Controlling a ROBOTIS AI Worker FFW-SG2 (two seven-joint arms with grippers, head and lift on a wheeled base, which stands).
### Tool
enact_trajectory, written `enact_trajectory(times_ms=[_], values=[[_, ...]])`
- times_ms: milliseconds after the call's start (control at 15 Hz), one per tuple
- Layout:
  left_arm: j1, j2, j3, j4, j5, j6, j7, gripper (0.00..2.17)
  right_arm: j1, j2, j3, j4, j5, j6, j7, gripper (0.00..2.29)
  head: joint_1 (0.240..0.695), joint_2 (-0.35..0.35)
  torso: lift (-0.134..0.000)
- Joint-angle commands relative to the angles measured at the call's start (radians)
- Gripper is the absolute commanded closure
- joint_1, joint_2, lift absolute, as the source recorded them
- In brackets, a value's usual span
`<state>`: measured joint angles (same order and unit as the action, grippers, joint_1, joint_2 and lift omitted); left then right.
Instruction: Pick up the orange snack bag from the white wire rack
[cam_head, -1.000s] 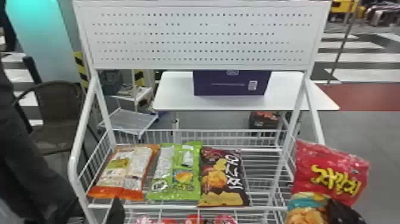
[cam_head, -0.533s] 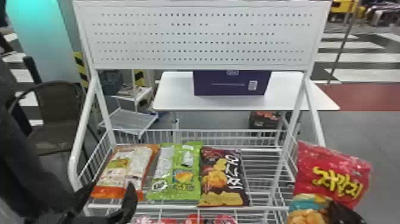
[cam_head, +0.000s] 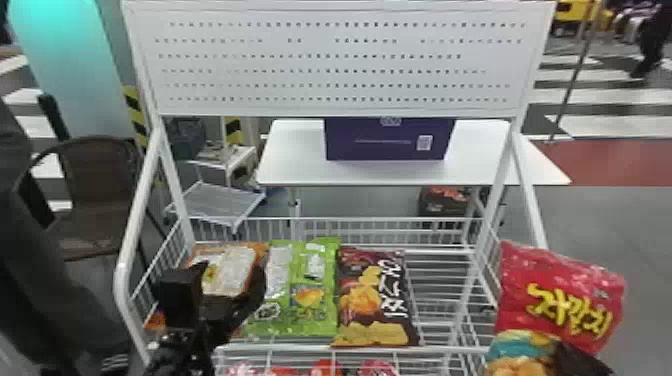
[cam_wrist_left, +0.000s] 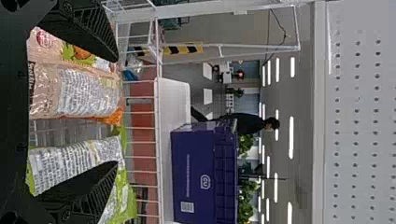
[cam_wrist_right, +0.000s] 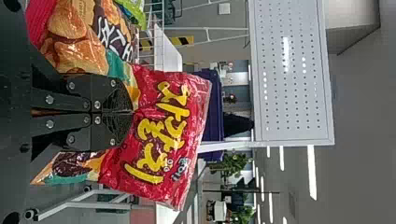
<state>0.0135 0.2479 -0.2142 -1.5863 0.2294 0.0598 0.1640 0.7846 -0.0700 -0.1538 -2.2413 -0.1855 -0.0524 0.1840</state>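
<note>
Nearest you, at the right-hand side, your right gripper (cam_wrist_right: 133, 112) is closed on a red snack bag (cam_wrist_right: 159, 135), pinching it at its lower part so that the printed face stands up above the fingers, beside the rack; that bag isn't the one asked for. Your left arm comes in from the bottom edge, low over the front, and its left gripper (cam_head: 230, 277) is spread wide with nothing between its fingers that you could call held. The orange snack bag (cam_wrist_left: 77, 88) lies on the white wire rack (cam_head: 440, 351), at its left end, in the opening between those fingers; you can't tell whether either finger touches it. So the approach looks largely made, while the grasp and the lift are left to do. Next you would probably ease the fingers down around the bag, close, check that it is caught, then raise it past the front rail. Watch the finger on the right: it overlaps the green bag (cam_head: 320, 320) lying just beside, and could pinch or drag that one too. The pack looks soft, so it may crumple or slip if you catch only its film. Past the green bag lies a dark bag (cam_head: 372, 300), and beyond the rack a purple box (cam_head: 390, 140) sits on a white table (cam_head: 300, 170).
</note>
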Motion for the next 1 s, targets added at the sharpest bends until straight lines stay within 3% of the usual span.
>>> enact_trajectory(times_ms=[0,467,600,733,800,933], values=[[-0.061,-0.002,-0.002,0.106,0.001,0.001,-0.003,0.11,0.004,-0.002,-0.001,-0.004,0.000,0.000,0.000,2.22,0.499,0.000,0.000],[-0.084,0.007,0.045,0.195,0.013,0.025,-0.035,0.28,-0.004,0.001,0.011,-0.008,0.003,0.000,0.009,2.22,0.499,0.000,0.000],[-0.089,0.008,0.062,0.207,0.010,0.059,-0.035,0.69,-0.005,0.001,0.010,-0.006,0.004,0.003,0.009,2.22,0.499,0.000,0.000],[-0.083,0.007,0.061,0.203,0.010,0.062,-0.023,1.51,-0.007,0.001,0.010,-0.006,0.003,0.003,0.009,2.22,0.499,0.000,0.000],[-0.078,0.007,0.059,0.200,0.011,0.062,-0.023,1.74,-0.007,0.001,0.010,-0.006,0.004,0.003,0.009,2.22,0.499,0.000,0.000],[-0.050,0.007,0.062,0.157,0.011,0.059,-0.026,1.74,-0.010,0.001,0.010,-0.003,0.003,0.003,0.009,2.22,0.499,0.000,0.000]])
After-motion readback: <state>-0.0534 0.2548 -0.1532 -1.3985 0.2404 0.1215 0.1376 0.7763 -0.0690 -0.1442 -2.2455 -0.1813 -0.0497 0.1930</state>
